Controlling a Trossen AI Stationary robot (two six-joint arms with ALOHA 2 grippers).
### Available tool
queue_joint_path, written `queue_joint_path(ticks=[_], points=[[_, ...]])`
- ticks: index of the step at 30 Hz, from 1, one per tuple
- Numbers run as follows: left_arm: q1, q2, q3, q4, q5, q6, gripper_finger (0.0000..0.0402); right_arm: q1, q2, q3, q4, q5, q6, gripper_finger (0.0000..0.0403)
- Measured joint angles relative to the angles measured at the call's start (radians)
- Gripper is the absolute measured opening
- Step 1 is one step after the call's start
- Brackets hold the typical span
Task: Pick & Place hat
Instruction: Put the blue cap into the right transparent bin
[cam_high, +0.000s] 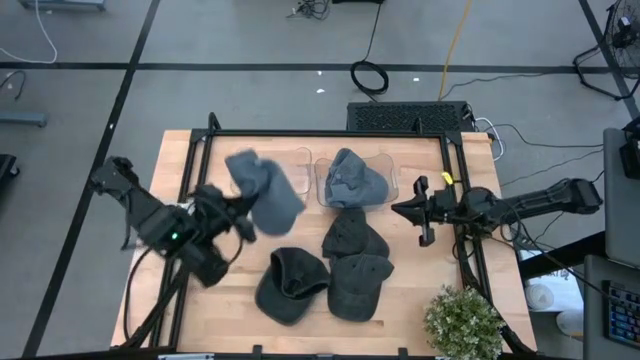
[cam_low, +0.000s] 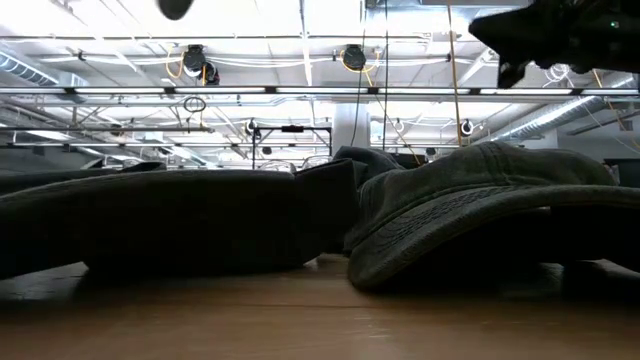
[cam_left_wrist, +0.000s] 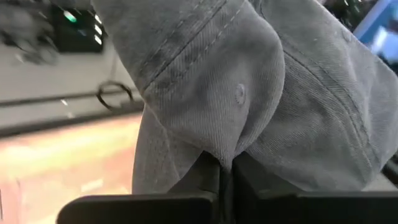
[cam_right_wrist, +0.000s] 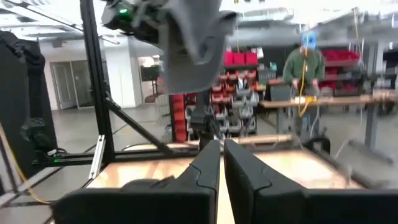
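Hat (cam_high: 265, 187) of soft grey twill, stitched in panels with a small eyelet, hangs crumpled above the table's (cam_high: 405, 315) rear left part, just beside a clear bin (cam_high: 300, 158). The table is pale wood planking inside a black frame. 3 more dark hats (cam_high: 330, 270) lie limp near its middle, and another sits in a second clear bin (cam_high: 385, 165). A leafy plant (cam_high: 462, 322) stands at the front right corner. The left gripper (cam_left_wrist: 225, 169) has its fingers clenched on a fold of the hat's cloth, the rest drooping over and beyond them. The right gripper (cam_high: 416, 212) hovers at the table's right side, fingers pressed together on nothing. A person (cam_right_wrist: 305, 59) stands far behind.
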Motion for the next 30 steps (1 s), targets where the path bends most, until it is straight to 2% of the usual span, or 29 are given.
queue_joint_path(ticks=[4, 8, 10, 12, 14, 16, 18, 21, 25, 30], points=[[0.109, 0.0, -0.003, 0.175, -0.05, 0.176, 0.0017, 0.018, 0.192, 0.0, 0.236, 0.009, -0.093, 0.0013], [0.212, 0.0, -0.038, 0.506, -0.077, 0.405, 0.0015, 0.032, 0.373, 0.004, 0.396, 0.12, -0.176, 0.0013], [0.262, 0.001, -0.063, 0.69, -0.076, 0.525, 0.0012, 0.033, 0.461, 0.017, 0.459, 0.222, -0.212, 0.0013], [0.317, 0.0, -0.097, 0.878, -0.043, 0.654, 0.0011, 0.033, 0.536, 0.034, 0.53, 0.39, -0.225, 0.0013], [0.377, 0.0, -0.133, 1.046, 0.035, 0.751, 0.0018, 0.03, 0.602, 0.054, 0.593, 0.566, -0.234, 0.0013], [0.443, 0.002, -0.174, 1.206, 0.143, 0.822, 0.0027, 0.011, 0.661, 0.075, 0.655, 0.625, -0.261, 0.0013], [0.509, 0.002, -0.216, 1.356, 0.269, 0.865, 0.0031, -0.017, 0.708, 0.106, 0.725, 0.573, -0.254, 0.0013], [0.598, 0.002, -0.296, 1.589, 0.45, 0.871, 0.0021, -0.07, 0.769, 0.16, 0.784, 0.407, -0.185, 0.0013], [0.677, 0.002, -0.405, 1.822, 0.555, 0.858, 0.0009, -0.141, 0.819, 0.244, 0.782, 0.263, -0.212, 0.0027], [0.715, 0.002, -0.463, 1.884, 0.653, 0.805, 0.0021, -0.178, 0.896, 0.351, 0.766, 0.154, -0.269, 0.0095]])
